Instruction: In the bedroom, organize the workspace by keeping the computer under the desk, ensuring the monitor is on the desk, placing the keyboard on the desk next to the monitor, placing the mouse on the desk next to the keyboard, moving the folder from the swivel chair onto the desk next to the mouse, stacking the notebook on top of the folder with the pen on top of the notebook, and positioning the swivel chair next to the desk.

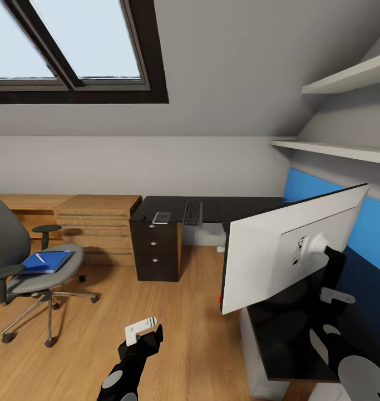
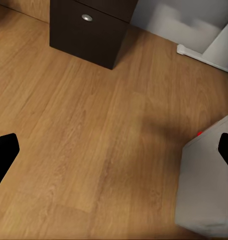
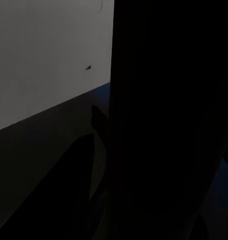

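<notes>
1. Close on the robot's right, the monitor [image 1: 290, 250] shows its white back, tilted, off the counter [image 1: 228, 207]; right arm reaches to its stand mount. Right jaws hidden behind stand, can't tell if closed.
2. Left gripper [image 1: 142, 329] low over wood floor [image 2: 93, 140], jaws wide apart, nothing btwn them; fingertips [image 2: 3, 155] at frame edges in left wrist view.
3. Black counter along far wall: keyboard [image 1: 192, 213] near middle, notebook [image 1: 161, 217] just beside it, above dark drawer unit [image 1: 155, 250].
4. Swivel chair [image 1: 28, 267] well apart from counter, blue folder [image 1: 47, 262] on seat w/ pen [image 1: 40, 258] on top.
5. Right wrist view mostly dark, unreadable.
</notes>
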Tool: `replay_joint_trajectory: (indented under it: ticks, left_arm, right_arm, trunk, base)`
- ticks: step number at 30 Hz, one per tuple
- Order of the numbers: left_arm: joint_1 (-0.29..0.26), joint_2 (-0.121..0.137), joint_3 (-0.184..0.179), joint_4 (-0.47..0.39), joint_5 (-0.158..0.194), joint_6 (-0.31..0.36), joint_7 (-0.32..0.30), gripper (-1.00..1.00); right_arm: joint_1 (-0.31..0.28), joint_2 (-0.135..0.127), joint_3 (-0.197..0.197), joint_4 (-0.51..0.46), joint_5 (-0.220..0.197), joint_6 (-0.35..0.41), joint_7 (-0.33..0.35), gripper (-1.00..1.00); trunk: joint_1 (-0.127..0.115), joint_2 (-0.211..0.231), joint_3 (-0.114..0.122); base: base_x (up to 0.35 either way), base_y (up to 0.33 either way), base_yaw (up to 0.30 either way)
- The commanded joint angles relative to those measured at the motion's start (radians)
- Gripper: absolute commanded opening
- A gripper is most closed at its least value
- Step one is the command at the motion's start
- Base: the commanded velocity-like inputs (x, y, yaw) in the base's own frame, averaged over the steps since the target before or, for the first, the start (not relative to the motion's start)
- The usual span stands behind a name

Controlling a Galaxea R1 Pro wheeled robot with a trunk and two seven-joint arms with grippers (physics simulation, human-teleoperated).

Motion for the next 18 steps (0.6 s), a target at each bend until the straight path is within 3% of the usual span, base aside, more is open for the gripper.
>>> replay_joint_trajectory:
  ticks: [1, 13, 18]
  left_arm:
    - [-0.001, 0.001, -0.002, -0.002, 0.001, 0.005, 0.007, 1.00]
    - [-0.001, 0.001, -0.002, -0.002, 0.000, 0.005, 0.007, 1.00]
    - [-0.001, 0.001, -0.002, -0.002, 0.002, 0.005, 0.007, 1.00]
  right_arm:
    - [0.000, -0.001, 0.001, 0.006, -0.032, -0.009, -0.005, -1.00]
    - [0.000, -0.001, 0.001, 0.006, -0.032, -0.009, -0.006, -1.00]
    - [0.000, -0.001, 0.001, 0.006, -0.032, -0.009, -0.005, -1.00]
  trunk:
    - [0.000, -0.001, -0.001]
    - [0.000, -0.001, -0.001]
    - [0.000, -0.001, -0.001]
  base:
    - [0.000, -0.289, 0.000]
    - [0.000, -0.300, 0.000]
    - [0.000, -0.157, 0.000]
